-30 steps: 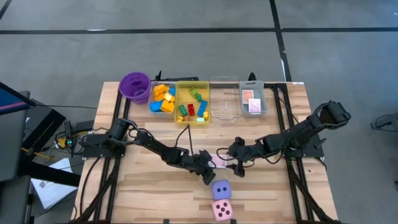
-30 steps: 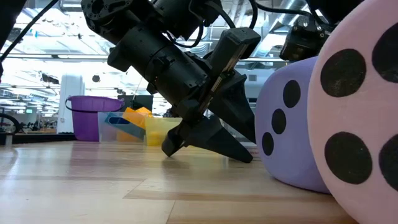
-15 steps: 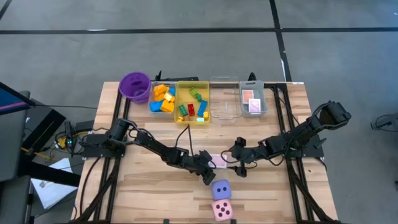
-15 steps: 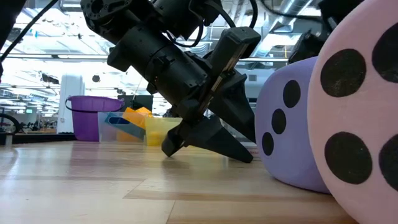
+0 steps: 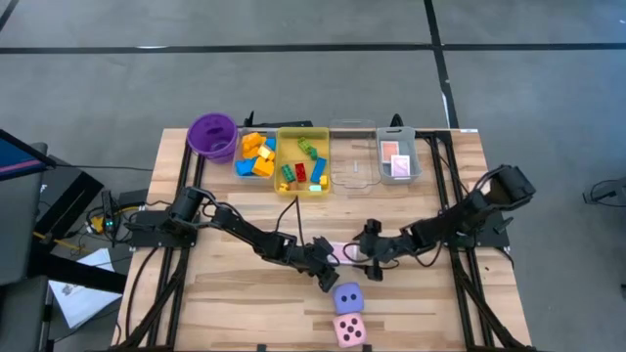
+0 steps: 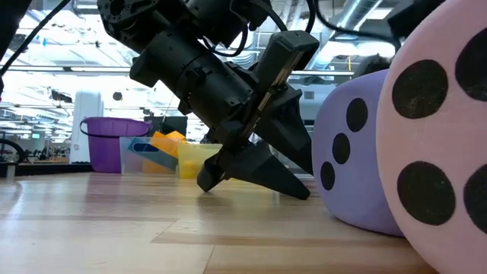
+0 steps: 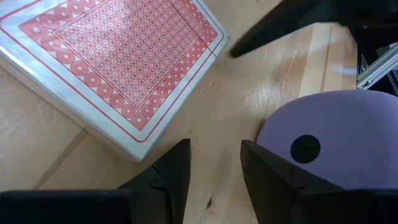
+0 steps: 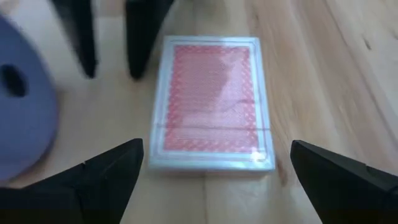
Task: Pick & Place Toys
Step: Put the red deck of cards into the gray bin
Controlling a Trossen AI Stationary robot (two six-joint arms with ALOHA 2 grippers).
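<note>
The pink die [image 5: 349, 330] and purple die [image 5: 347, 296] sit nearest. Beyond, a pink-backed card deck [image 8: 212, 102], apparently clear-wrapped, lies flat on the counter [image 5: 225, 303] between the narrowly parted left gripper [image 7: 214, 163] and the wide-spread right gripper [image 8: 217, 163].

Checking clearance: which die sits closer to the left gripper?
The purple die: it lies right beside the left gripper, while the pink die sits beyond it, nearer the table edge.

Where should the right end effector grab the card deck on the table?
Across the two long edges, coming straight down. The deck lies flat on the table, too thin for a side approach. The right end effector is open wide enough to straddle it. The left end effector and purple die sit close by.
</note>
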